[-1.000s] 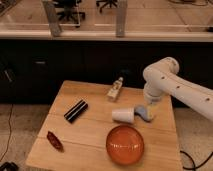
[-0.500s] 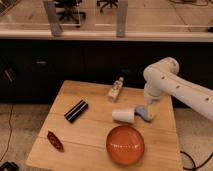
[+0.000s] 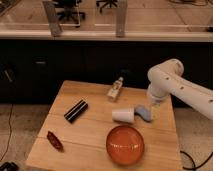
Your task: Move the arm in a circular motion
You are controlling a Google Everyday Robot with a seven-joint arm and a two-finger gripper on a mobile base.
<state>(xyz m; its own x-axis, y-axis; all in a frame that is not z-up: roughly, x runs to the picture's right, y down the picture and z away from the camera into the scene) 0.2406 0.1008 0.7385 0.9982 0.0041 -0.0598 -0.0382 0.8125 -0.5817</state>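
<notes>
The large glossy white arm (image 3: 186, 89) reaches in from the right edge over the wooden table (image 3: 95, 131). Its bulbous joint (image 3: 165, 76) sits above the table's right side, and a short segment drops down from it. The gripper (image 3: 151, 105) hangs at the end of that segment, just above a small blue object (image 3: 144, 113) and to the right of a white cup (image 3: 123, 115) lying on its side. The gripper is mostly hidden behind the arm's lower segment.
An orange bowl (image 3: 125, 145) sits at the front of the table. A black box (image 3: 76, 110) lies left of centre, a red packet (image 3: 54, 140) is at the front left, and a small bottle (image 3: 115, 90) is at the back. A dark counter (image 3: 75, 55) runs behind.
The arm's joint has shifted very slightly to the right. The objects on the table have not moved.
</notes>
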